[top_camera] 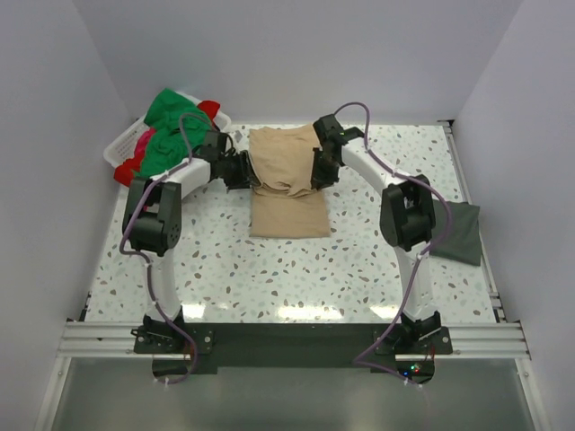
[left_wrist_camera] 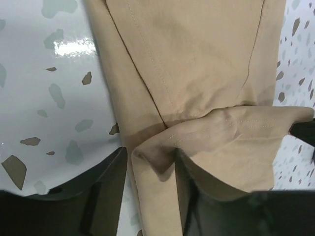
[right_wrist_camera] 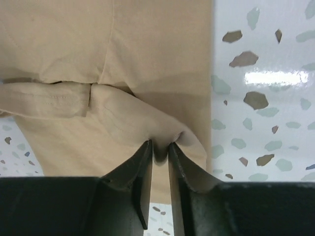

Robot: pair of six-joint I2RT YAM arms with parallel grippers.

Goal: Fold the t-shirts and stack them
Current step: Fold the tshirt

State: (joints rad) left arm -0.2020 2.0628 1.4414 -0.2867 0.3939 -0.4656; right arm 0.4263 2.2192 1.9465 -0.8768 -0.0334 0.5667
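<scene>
My right hand (right_wrist_camera: 160, 147) pinches the tan shirt (top_camera: 286, 171) by its edge; my left hand (left_wrist_camera: 150, 164) stands parted around a fold

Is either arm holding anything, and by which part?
Right fingers pinch the tan t-shirt by a fold at its side edge. Left fingers stand open around the opposite fold.

Left arm (top_camera: 163, 285) and right arm (top_camera: 414, 280) look alike: white tubes, chunky black joints, looping purple cable (top_camera: 356, 104), black bases (top_camera: 166, 339).
</scene>
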